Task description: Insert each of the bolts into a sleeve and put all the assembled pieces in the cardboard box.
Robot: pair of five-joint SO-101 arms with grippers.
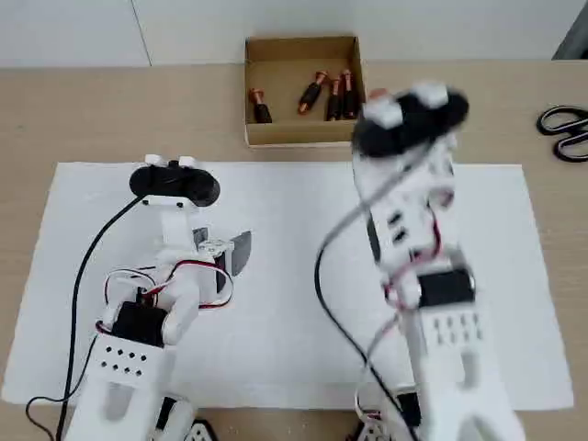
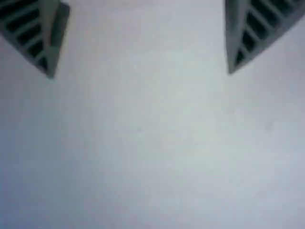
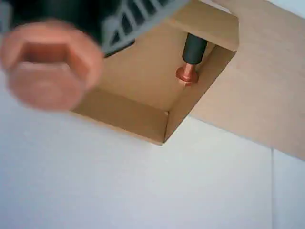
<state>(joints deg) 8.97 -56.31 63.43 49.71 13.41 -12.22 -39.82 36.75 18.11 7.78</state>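
The cardboard box (image 1: 303, 134) stands at the back of the table with several black sleeves with copper bolts (image 1: 312, 92) lying in it. My right gripper (image 3: 90, 33) hangs at the box's right edge, shut on a bolt whose copper hex head (image 3: 50, 64) sticks out; the rest of that piece is hidden between the fingers. That copper head (image 1: 377, 94) also peeks out beside the wrist in the high view. One assembled piece (image 3: 190, 59) leans in the box corner (image 3: 164, 119). My left gripper (image 2: 140, 71) is open over bare white paper, nothing between its fingers (image 2: 45, 33).
A large white paper sheet (image 1: 294, 303) covers the table in front of the box. Black scissors (image 1: 565, 129) lie at the far right on the wood. The left arm's gripper (image 1: 230, 250) rests low over the paper's left half.
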